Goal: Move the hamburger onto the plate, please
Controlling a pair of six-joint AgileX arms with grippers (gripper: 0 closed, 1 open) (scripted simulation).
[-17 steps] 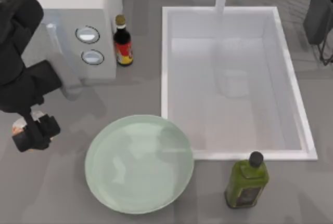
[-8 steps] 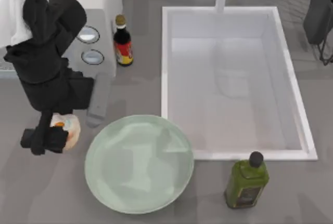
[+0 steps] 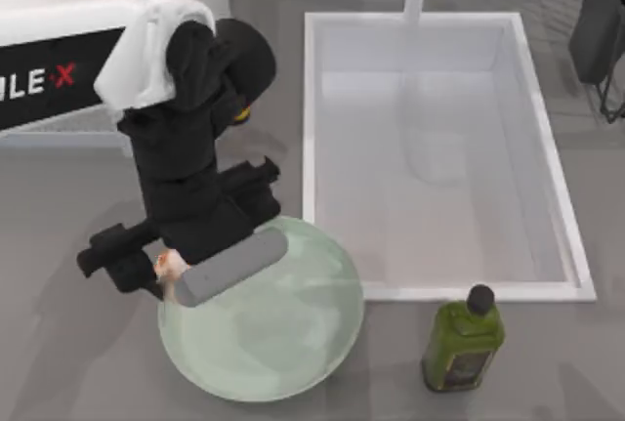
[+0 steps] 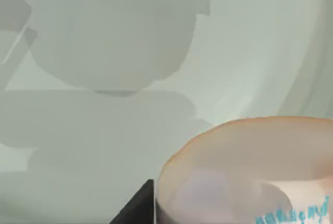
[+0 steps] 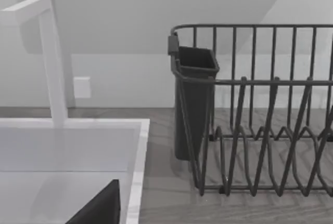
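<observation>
Top view | left tool (image 3: 161,270) grasping hamburger (image 3: 171,266) over plate (image 3: 293,343) rim; arm lettering "ILE X"

The grey countertop (image 3: 88,362) carries a white sink basin (image 3: 435,152) sunk into it at about two o'clock. The plate (image 3: 283,343), pale mint green, sits at roughly seven o'clock, its rim just beside the basin's near corner. A green bottle (image 3: 462,338) with a black cap stands at five o'clock (apart from the plate). A dark wire dish rack (image 5: 260,115) stands beside the sink.
</observation>
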